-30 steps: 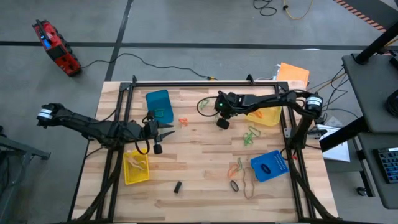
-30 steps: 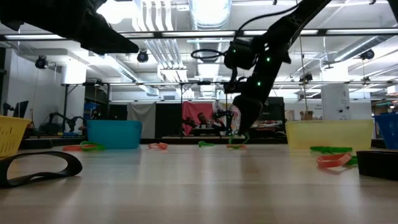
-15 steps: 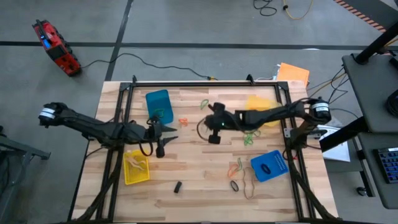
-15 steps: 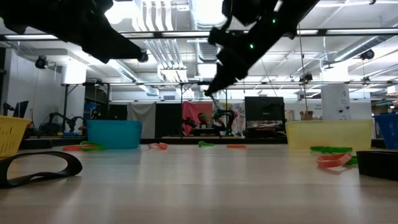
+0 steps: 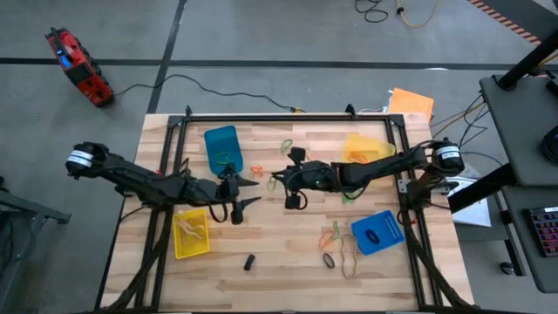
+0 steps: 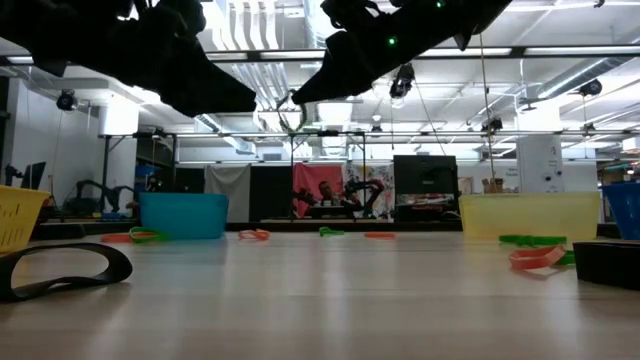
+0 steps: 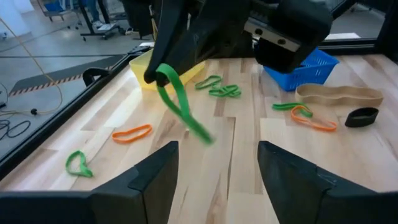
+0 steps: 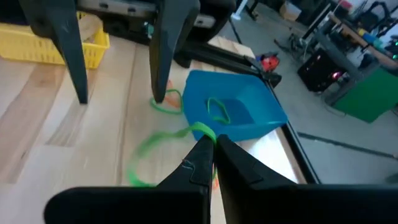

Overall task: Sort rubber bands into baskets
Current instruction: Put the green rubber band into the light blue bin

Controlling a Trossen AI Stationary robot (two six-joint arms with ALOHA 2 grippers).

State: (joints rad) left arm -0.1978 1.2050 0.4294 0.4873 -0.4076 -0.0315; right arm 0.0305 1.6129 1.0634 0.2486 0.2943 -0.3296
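My right gripper (image 5: 277, 178) hovers over the middle of the table, pointing toward its left edge, shut on a green rubber band (image 7: 181, 106) that dangles from its tips. My left gripper (image 5: 251, 193) stands open just left of it, facing it; nothing is between its fingers (image 7: 155, 177). Blue baskets sit far left (image 5: 222, 148) and near right (image 5: 377, 231). Yellow baskets sit near left (image 5: 190, 234) and far right (image 5: 366, 153). Loose rubber bands lie flat on the wood: orange (image 5: 258, 170), green (image 5: 350, 192) and black (image 5: 329, 260). My right gripper pinches the green band's upper end (image 8: 205, 132) between its two shut fingertips. The fingers come nearly level from the table's right side. The loop hangs slack below them (image 7: 193, 124), clear of the table.
A small black block (image 5: 249, 262) lies near the front edge. A tan band (image 5: 349, 262) and an orange and green pair (image 5: 330, 235) lie beside the near blue basket. A black frame (image 5: 288, 116) borders the table. Bare wood stretches across the near middle.
My right gripper has swung from beside the far yellow basket toward the table's left and risen, tipping from pointing down to nearly level, carrying the green band clear of the table. My left gripper has moved a little rightward toward it and opened wider.
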